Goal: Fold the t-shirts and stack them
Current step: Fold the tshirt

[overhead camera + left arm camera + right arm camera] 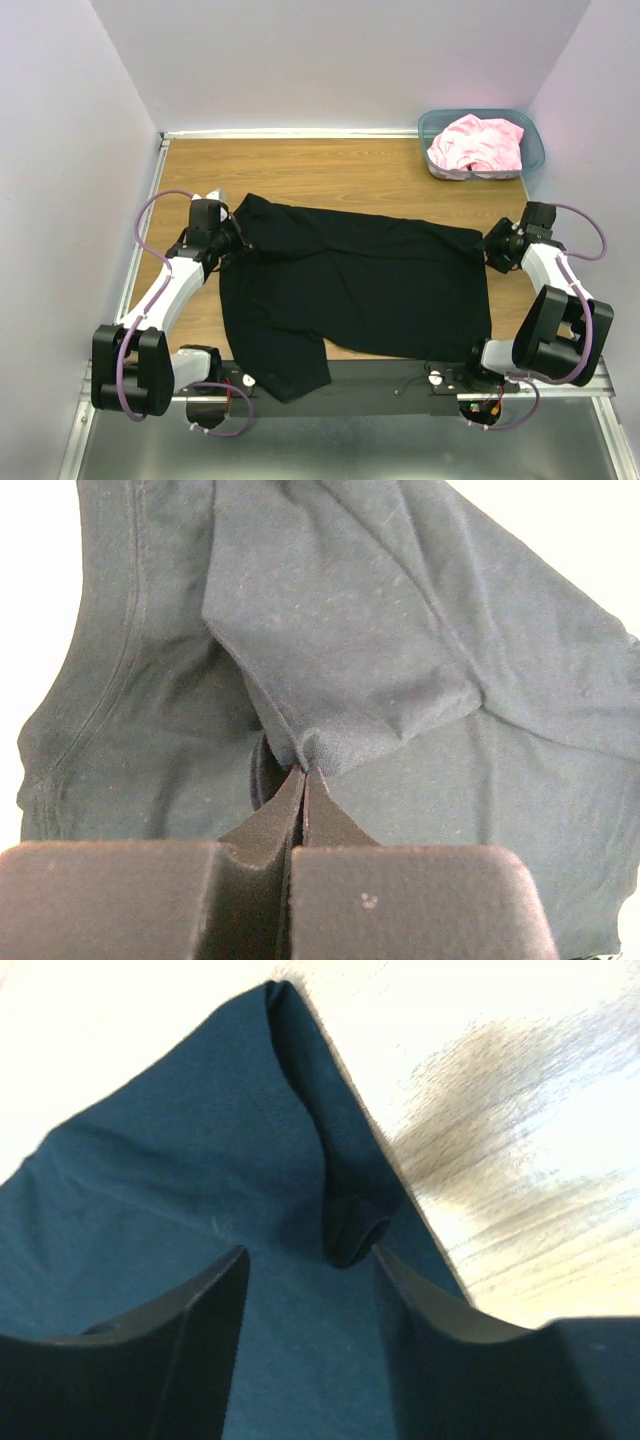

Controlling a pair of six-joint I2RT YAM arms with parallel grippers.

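Shirt (350, 290), black, lies flat across the worktop (330, 170). My left jaws pinch cloth toward the left edge; my right jaws, spread astride a ridge toward the right edge, should close before both lift level.

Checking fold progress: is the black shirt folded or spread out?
Spread out. The black shirt lies open across the table, body unfolded, part overhanging the near edge.

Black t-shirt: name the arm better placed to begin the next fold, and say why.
Left, probably. The left gripper is shut on a pinch of the black t-shirt, ready to lift; the right gripper stands open around a raised edge fold, not yet clamped.
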